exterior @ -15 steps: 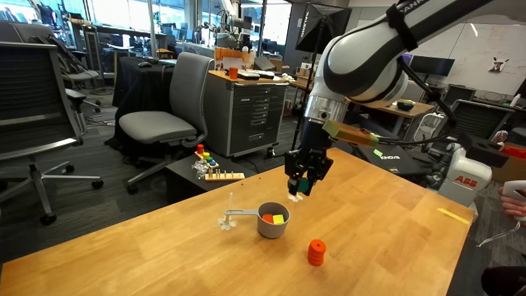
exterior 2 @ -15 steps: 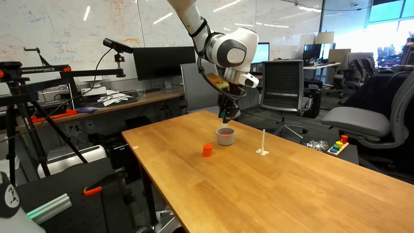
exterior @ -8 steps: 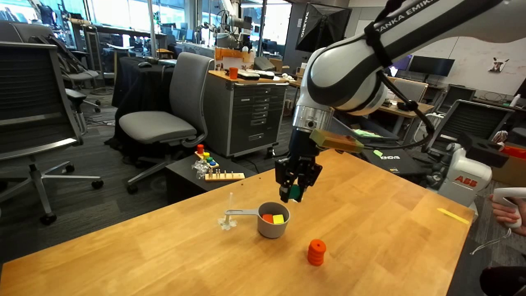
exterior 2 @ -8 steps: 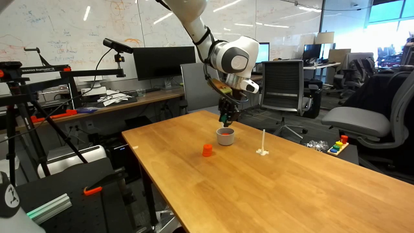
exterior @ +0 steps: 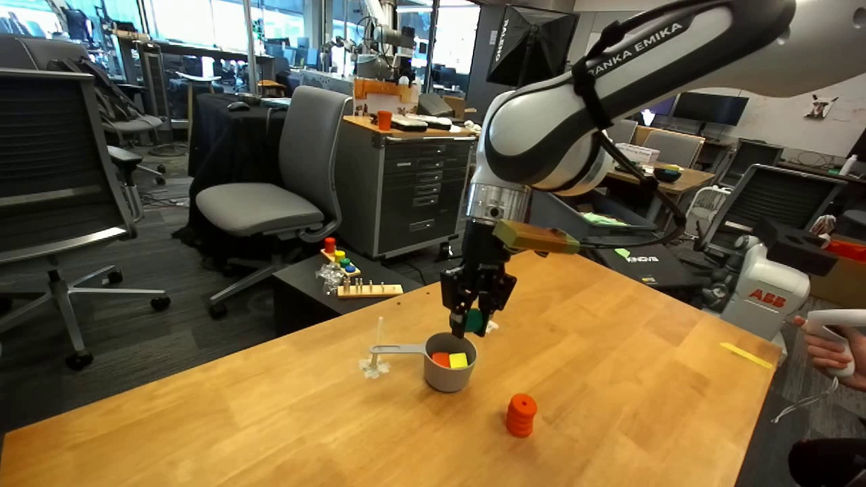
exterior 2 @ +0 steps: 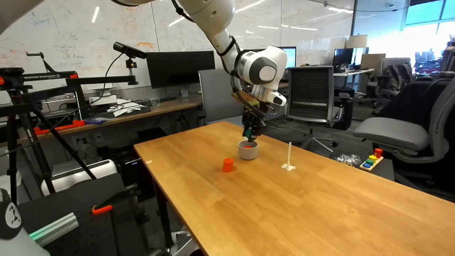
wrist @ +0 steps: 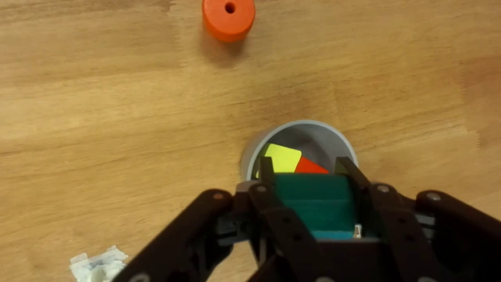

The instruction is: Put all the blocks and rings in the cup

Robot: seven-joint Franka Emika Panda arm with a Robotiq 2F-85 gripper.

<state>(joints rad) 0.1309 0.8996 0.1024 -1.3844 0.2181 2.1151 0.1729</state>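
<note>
"Fingers [wrist: 354,177] first: what are they doing?"

"Clamped on a green block [wrist: 316,203], one on each side, as the wrist view shows."

"And the gripper [exterior: 469,329] as a whole?"

"Low by the grey measuring cup [exterior: 448,380]. In both exterior views its tips overlap the cup's far edge; whether they touch it or hang just above, I can't tell."

"What's in the cup?"

"A yellow block [wrist: 282,158] and a red block [wrist: 310,166], side by side, both partly hidden by the held one in the wrist view."

"Which way does the handle [exterior: 400,349] run?"

"Out sideways in an exterior view, its end in front of a thin upright stick [exterior: 380,330]."

"And outside the cup?"

"An orange-red ring stack [exterior: 521,416] stands on the wooden table [exterior: 636,379], near the cup but apart from it."

"Farther back?"

"A toy stacker [exterior: 340,258] on a low black table [exterior: 298,304], and a grey office chair [exterior: 260,206] near it."
</note>
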